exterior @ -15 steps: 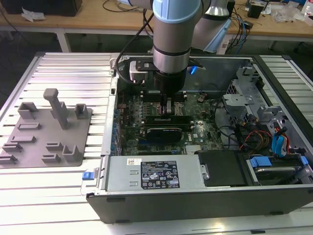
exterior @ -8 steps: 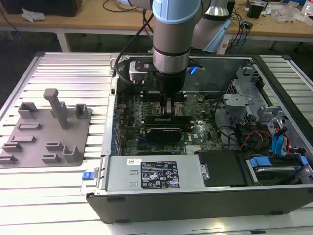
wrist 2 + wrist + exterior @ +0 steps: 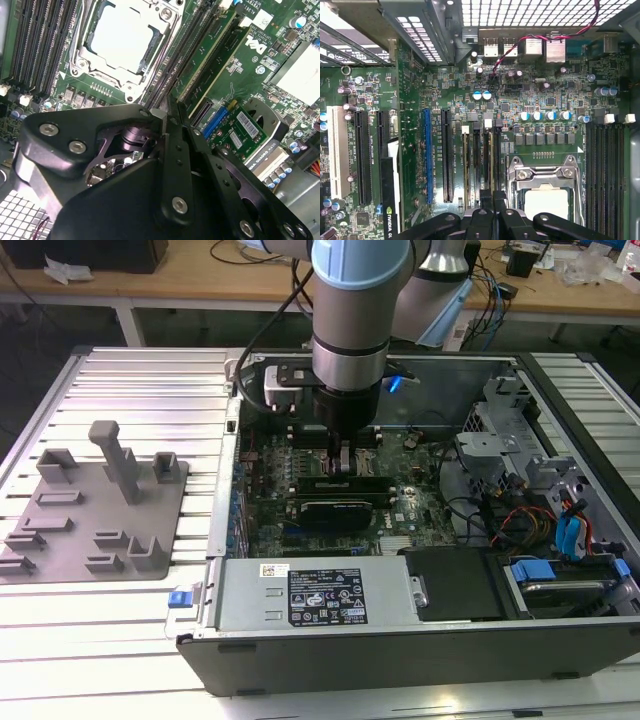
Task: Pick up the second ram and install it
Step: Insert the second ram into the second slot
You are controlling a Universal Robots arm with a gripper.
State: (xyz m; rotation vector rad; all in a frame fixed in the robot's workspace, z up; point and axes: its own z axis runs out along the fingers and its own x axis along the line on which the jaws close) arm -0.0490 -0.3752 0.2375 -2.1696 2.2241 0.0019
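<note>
My gripper (image 3: 343, 462) reaches down into the open computer case (image 3: 400, 655), over the memory slots beside the processor socket (image 3: 546, 197). In both wrist views its black fingers (image 3: 176, 131) stand close together above those slots. The second ram (image 3: 492, 162) shows edge-on as a thin stick running along a slot from between the fingertips (image 3: 485, 214), so the gripper (image 3: 492, 201) is shut on it. The ram sits low at the slot; how deep it is seated is hidden by the fingers.
A grey fixture tray (image 3: 90, 510) with posts lies on the slatted table at the exterior view's left, with no green sticks on it. A black graphics card (image 3: 345, 508) lies just in front of the gripper. The power supply (image 3: 315, 595) and drive bays (image 3: 560, 530) line the case.
</note>
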